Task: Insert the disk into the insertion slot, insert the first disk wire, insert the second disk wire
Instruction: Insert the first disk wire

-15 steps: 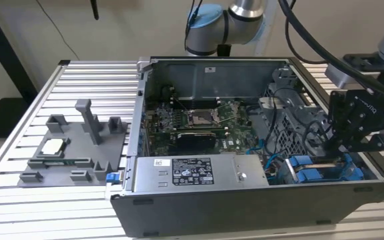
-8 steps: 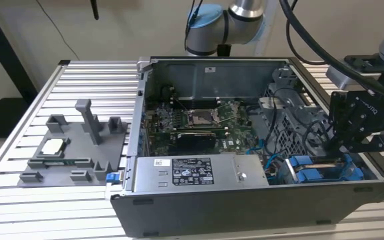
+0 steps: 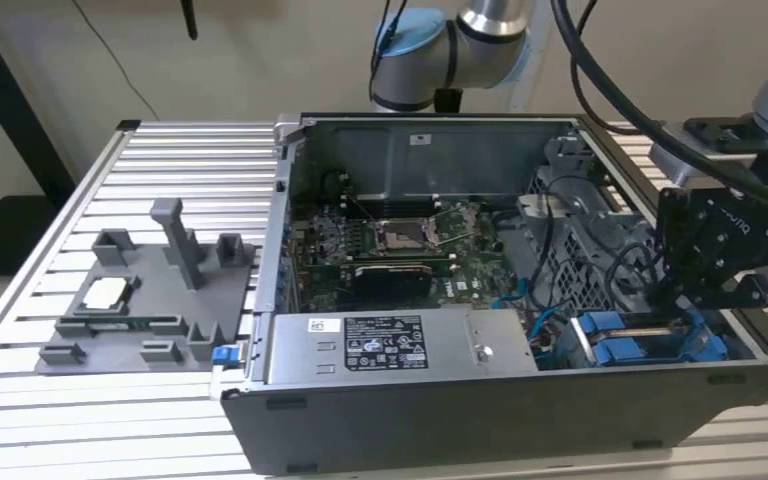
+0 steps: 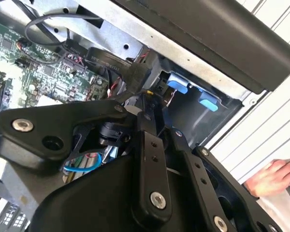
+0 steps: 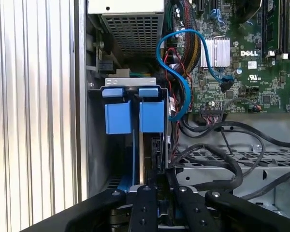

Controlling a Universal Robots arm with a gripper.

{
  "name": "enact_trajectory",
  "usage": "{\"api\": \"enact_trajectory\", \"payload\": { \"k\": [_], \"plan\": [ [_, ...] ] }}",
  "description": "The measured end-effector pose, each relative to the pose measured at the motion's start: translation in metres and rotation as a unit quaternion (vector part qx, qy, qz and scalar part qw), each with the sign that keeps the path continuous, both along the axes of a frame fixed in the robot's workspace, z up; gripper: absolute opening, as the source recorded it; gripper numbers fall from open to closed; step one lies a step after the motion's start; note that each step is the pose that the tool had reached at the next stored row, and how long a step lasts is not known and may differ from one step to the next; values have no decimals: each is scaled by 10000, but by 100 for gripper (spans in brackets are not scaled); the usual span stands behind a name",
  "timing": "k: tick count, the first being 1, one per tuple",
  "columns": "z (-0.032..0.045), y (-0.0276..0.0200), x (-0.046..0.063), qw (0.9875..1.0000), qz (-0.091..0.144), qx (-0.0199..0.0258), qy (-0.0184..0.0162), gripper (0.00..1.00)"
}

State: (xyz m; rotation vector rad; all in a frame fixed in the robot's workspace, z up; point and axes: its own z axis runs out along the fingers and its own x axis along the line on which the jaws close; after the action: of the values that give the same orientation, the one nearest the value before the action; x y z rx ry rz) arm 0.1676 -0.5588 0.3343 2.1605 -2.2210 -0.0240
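So the open computer case [image 3: 491, 420] is sitting on the slatted metal tabletop [image 3: 157, 160]. The gripper [image 3: 684, 312] is down inside the corner of the case at the exterior view's right, just over the blue carriers. The first wrist view looks along the drive cage: the disk [image 5: 151, 118] stands on edge inside the insertion slot [image 5: 129, 82], with its blue carrier end pointing away from the gripper [image 5: 157, 186]. A second blue carrier [image 5: 118, 116] sits just beside it in the neighbouring bay. The gripper is at the disk's other end, touching it or very near. It's nearly closed, but honestly I can't tell whether it has anything in it, since the very tips are tucked out of sight. A blue cable [image 5: 186, 94] loops from the motherboard [image 5: 241, 63] to right beside the cage. A bunch of black cables [image 5: 227, 164] lies across the perforated metal panel [image 5: 261, 157] near the gripper. In the second wrist view the gripper [image 4: 147, 104] is close to a black plug on a cable [image 4: 137, 72], but I can't tell if they touch. A person's hand [image 4: 275, 176] shows outside the case. On the exterior view's left there's a grey fixture tray [image 3: 144, 300] with a few parts on it, apart from the case. The power supply [image 3: 384, 345] runs along the case's near side.
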Motion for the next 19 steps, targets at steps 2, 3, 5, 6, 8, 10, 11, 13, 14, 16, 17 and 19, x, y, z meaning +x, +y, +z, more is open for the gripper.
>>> {"api": "enact_trajectory", "payload": {
  "k": [2, 3, 5, 6, 8, 10, 11, 13, 14, 16, 17, 19],
  "plan": [
    [-18, 1, -1, 10000, 0, 9, 1, 20],
    [-14, 0, -1, 10000, 0, 10, 2, 20],
    [59, 0, -1, 10000, -1, 12, 6, 26],
    [108, 0, -1, 10000, -1, 7, 6, 26],
    [187, 0, -1, 10000, 0, 9, 6, 26],
    [252, 0, -1, 10000, 0, 7, 6, 26],
    [289, 1, -1, 10000, 0, 7, 6, 26],
    [359, 1, -2, 10000, 0, 7, 6, 26],
    [400, 1, -3, 10000, 0, 7, 6, 26],
    [468, 1, -6, 10000, 0, 6, 6, 26],
    [497, 3, -8, 10000, 0, 6, 6, 26],
    [558, 5, -14, 10000, 0, 7, 6, 26]
  ]
}}
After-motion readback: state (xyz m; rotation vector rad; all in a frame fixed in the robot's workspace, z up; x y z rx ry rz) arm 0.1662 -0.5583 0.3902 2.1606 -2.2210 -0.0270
